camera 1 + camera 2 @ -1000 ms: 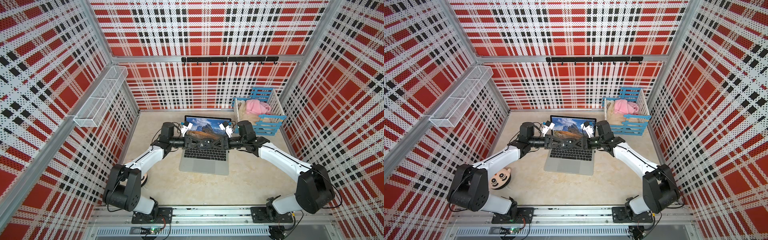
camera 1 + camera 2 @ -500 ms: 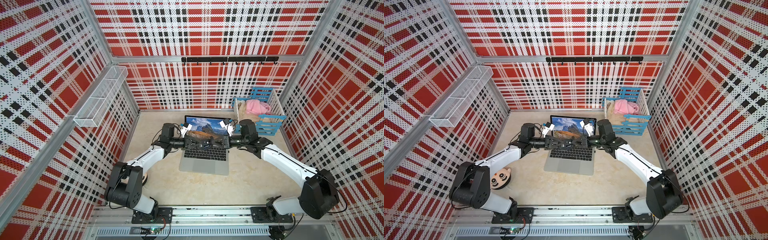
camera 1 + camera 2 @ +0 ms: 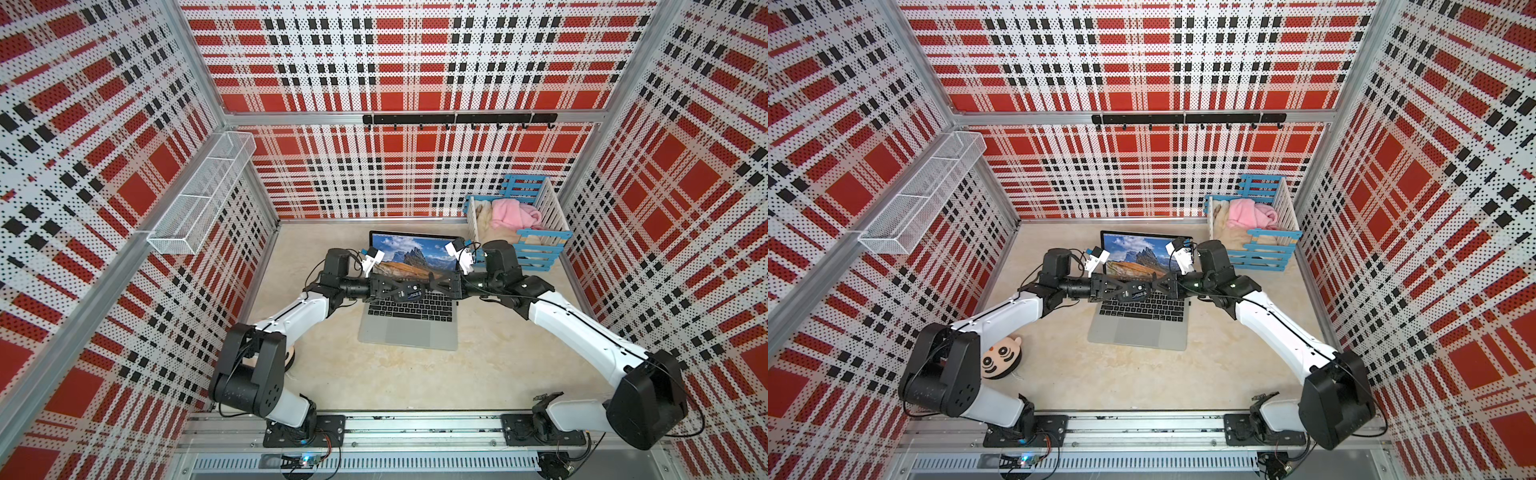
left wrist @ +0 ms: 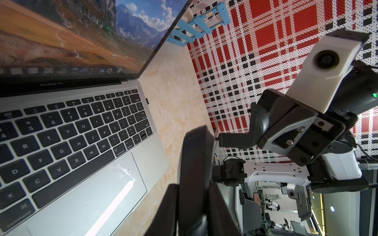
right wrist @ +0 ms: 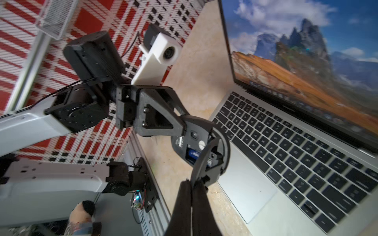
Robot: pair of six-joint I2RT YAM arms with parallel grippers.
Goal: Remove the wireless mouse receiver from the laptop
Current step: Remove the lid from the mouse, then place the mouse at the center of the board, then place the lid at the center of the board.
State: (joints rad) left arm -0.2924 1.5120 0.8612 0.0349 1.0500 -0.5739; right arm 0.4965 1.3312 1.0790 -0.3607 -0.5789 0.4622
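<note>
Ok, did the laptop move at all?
No. The laptop sits in the same spot as before in both top views, with its screen corner just as close to the blue crate.

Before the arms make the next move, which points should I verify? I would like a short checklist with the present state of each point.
1. The receiver is out of the laptop: not ok; it sits plugged into the side edge.
2. The left gripper is free: not ok; it holds the black mouse.
3. The right gripper is free: not ok; it is shut on the curved mouse cover.
4. The table beside the receiver is bare: ok.
5. The cover is fully separated from the mouse: cannot tell.
</note>
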